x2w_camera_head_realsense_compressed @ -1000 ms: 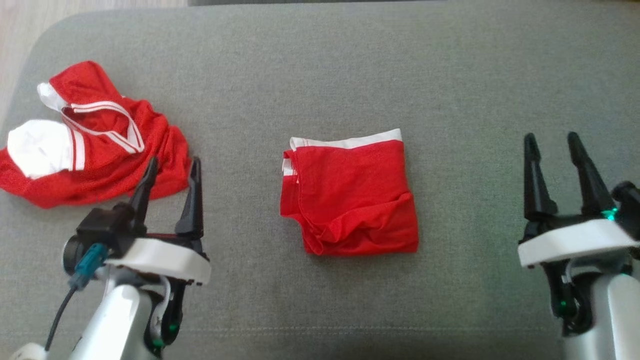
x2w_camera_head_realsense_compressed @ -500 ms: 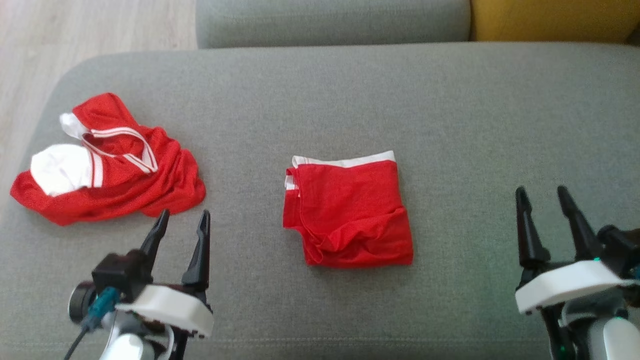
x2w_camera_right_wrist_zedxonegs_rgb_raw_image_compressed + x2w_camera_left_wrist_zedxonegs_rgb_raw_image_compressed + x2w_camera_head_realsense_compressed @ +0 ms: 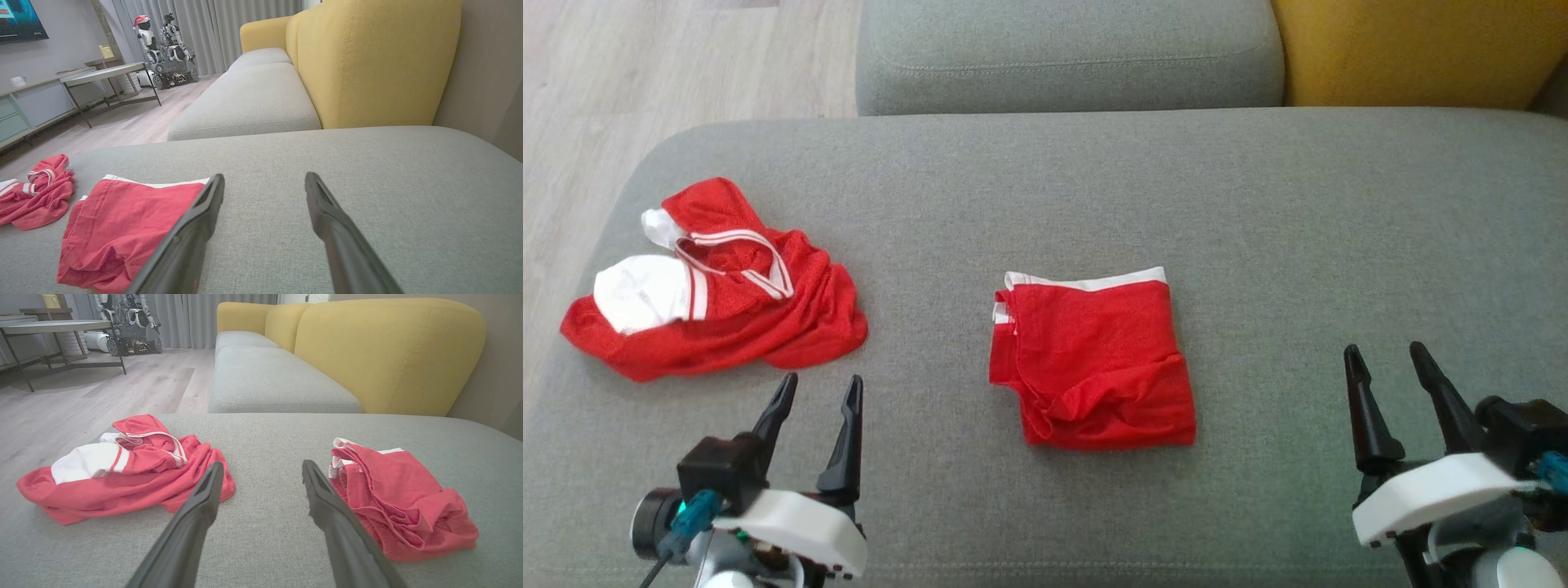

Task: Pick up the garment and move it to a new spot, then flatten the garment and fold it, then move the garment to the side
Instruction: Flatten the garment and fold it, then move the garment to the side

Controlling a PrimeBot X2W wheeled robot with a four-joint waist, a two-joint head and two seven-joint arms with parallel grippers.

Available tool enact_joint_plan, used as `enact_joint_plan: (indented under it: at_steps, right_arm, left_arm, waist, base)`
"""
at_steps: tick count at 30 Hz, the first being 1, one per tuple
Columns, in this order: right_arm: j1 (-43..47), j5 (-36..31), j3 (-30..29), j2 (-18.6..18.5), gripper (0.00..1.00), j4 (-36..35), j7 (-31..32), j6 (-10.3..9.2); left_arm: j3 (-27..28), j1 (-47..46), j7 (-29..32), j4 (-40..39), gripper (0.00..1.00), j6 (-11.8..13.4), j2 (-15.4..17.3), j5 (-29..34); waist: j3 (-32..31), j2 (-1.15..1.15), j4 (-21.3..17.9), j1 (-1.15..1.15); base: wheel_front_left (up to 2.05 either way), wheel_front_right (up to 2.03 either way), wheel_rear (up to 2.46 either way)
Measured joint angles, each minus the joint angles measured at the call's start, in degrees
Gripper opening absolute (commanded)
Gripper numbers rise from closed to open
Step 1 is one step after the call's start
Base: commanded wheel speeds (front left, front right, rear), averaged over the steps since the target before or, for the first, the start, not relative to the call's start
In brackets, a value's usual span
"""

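Now we see the folded garment lying mid-cushion on the sofa, between our left pincer and right pincer, both spread and empty; the left seems marginally nearer.

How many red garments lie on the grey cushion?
2. A folded garment lies in the middle of the cushion; a crumpled garment lies near its left end. None seems hidden.
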Motion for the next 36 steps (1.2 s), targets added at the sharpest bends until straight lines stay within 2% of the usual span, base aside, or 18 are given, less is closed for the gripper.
enact_joint_plan:
  at_steps: [25,31,36]
  right_arm:
    - [0.0,0.0,0.3,0.0,1.00,-0.1,0.6,0.00]
    - [-0.5,-0.6,0.4,0.0,1.00,0.8,1.1,0.00]
    - [-5.2,-0.9,3.9,0.0,1.00,4.1,2.1,0.00]
  left_arm:
    - [-0.8,0.0,0.0,-0.5,1.00,0.5,0.5,-0.1]
    - [-1.0,-1.7,0.0,-1.1,1.00,0.5,0.5,-0.1]
    - [-1.2,-6.7,-1.1,-1.2,1.00,-0.1,0.2,0.0]
  waist:
    - [0.7,0.00,0.2,0.00]
    - [2.9,0.00,0.8,0.00]
    - [6.5,0.00,2.0,0.00]
  base:
    - [0.00,0.00,0.00]
    - [0.00,0.00,0.00]
    - [0.00,0.00,0.00]
